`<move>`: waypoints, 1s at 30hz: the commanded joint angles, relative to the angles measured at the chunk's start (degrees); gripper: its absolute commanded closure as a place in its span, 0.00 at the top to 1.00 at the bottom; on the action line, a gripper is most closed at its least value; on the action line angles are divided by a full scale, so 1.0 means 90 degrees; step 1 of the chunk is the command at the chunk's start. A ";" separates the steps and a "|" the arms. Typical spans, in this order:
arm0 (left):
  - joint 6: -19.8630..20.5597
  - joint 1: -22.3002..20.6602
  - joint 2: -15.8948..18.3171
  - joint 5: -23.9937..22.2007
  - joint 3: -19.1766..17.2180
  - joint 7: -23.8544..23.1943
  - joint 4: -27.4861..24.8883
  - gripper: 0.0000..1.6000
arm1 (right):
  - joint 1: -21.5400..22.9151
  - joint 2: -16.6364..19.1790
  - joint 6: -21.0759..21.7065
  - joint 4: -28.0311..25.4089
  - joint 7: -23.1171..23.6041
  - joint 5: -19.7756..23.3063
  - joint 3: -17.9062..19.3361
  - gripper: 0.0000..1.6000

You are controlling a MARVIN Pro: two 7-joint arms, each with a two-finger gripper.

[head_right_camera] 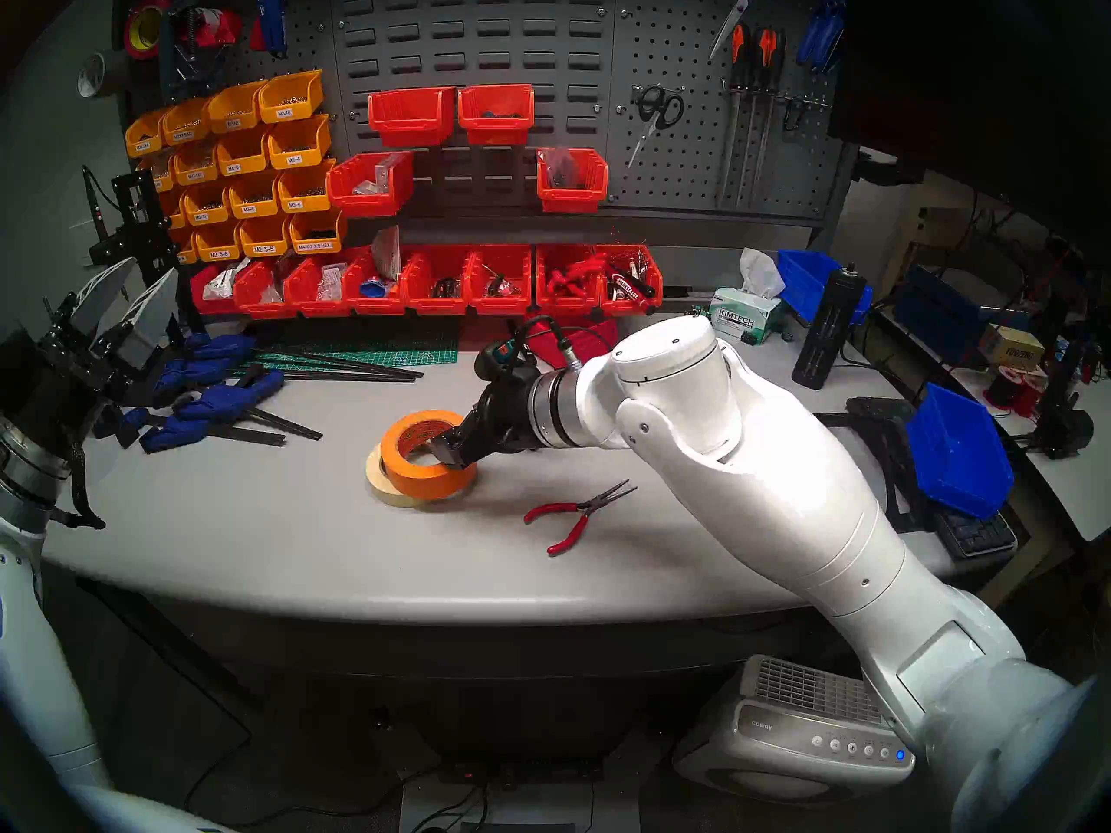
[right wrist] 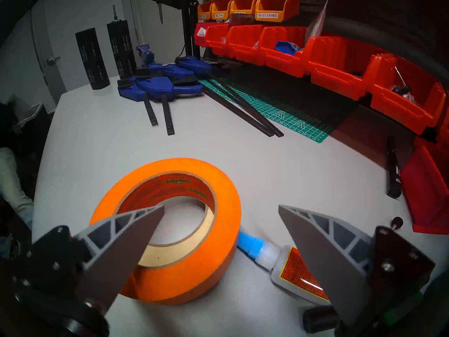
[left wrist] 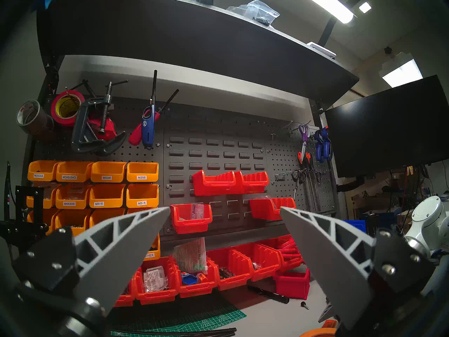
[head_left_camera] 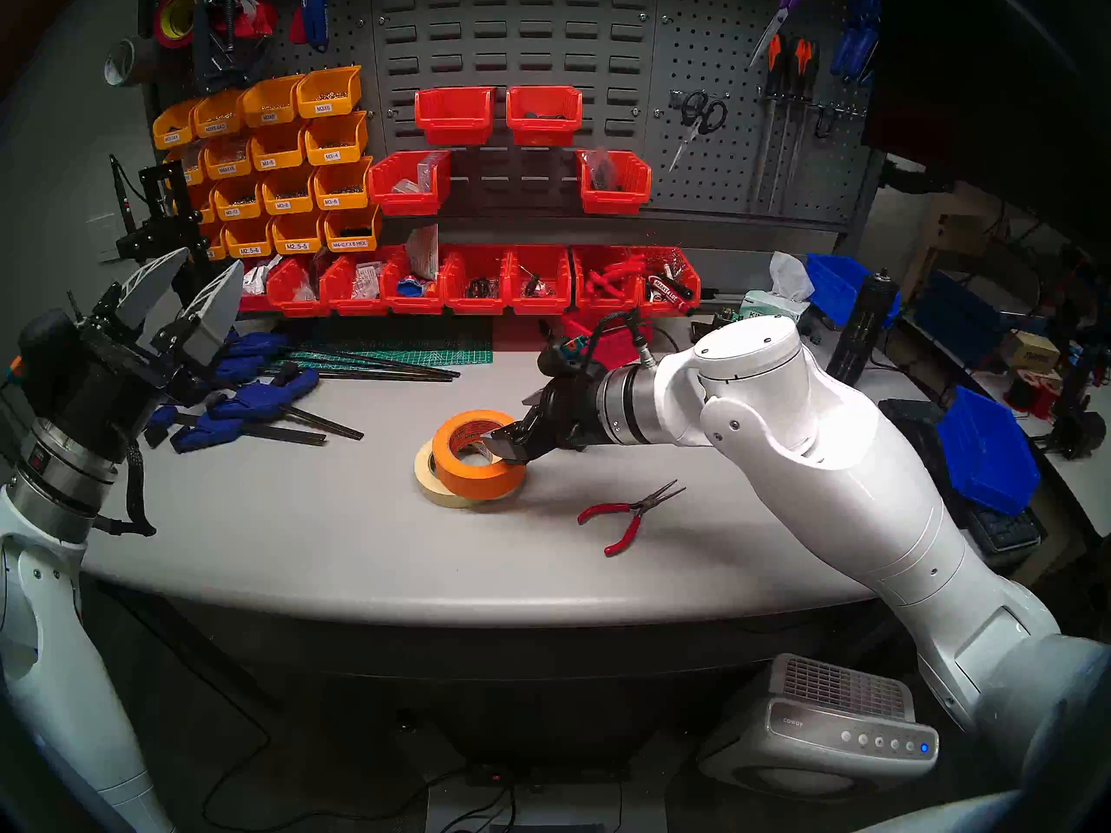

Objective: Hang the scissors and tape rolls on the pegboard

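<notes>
The wide orange tape roll (head_left_camera: 475, 474) (right wrist: 226, 207) lies flat mid-table, stacked askew on the cream tape roll (head_left_camera: 428, 480) (right wrist: 155, 257). My right gripper (head_left_camera: 506, 444) (right wrist: 221, 206) is open and straddles the orange roll's right wall. One finger is over the hole and the other is outside it, above a glue bottle. The black-handled scissors (head_left_camera: 700, 116) (left wrist: 298, 176) hang on a hook of the perforated pegboard (head_left_camera: 721, 176) (left wrist: 281, 159) at the back right. My left gripper (head_left_camera: 207, 261) (left wrist: 224, 207) is open and empty, raised at the table's left and facing the wall.
Red-handled pliers (head_left_camera: 631, 513) lie right of the rolls. A glue bottle (right wrist: 279, 261) touches the orange roll's side. Blue clamps (head_left_camera: 252, 393) and a green cutting mat (right wrist: 291, 110) are at the left back. Red bins (head_left_camera: 481, 279) line the wall. A black marker (right wrist: 393, 168) lies near them.
</notes>
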 commanded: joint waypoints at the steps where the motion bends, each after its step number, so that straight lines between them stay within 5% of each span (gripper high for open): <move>1: -0.0010 -0.0071 0.0014 -0.0051 -0.0015 0.0012 -0.0126 1.00 | 0.0242 -0.0036 -0.0009 0.0099 0.0020 -0.0099 -0.0129 1.00; 20: -0.0011 -0.0072 0.0014 -0.0049 -0.0015 0.0010 -0.0125 1.00 | 0.0503 -0.0088 -0.0009 0.0489 0.0122 -0.0104 -0.0160 1.00; 24: -0.0011 -0.0072 0.0014 -0.0048 -0.0015 0.0009 -0.0124 1.00 | 0.0535 -0.0054 -0.0023 0.0446 0.0188 -0.0143 -0.0183 0.11; 25: -0.0012 -0.0072 0.0014 -0.0048 -0.0015 0.0009 -0.0124 1.00 | 0.0522 -0.0051 -0.0033 0.0429 0.0179 -0.0147 -0.0171 0.11; 26: -0.0011 -0.0072 0.0014 -0.0048 -0.0015 0.0009 -0.0124 1.00 | 0.0528 -0.0027 -0.0026 0.0411 0.0228 -0.0145 -0.0173 0.00; 30: -0.0011 -0.0073 0.0013 -0.0048 -0.0015 0.0009 -0.0124 1.00 | 0.0451 0.0020 -0.0063 0.0334 0.0224 -0.0162 -0.0116 0.00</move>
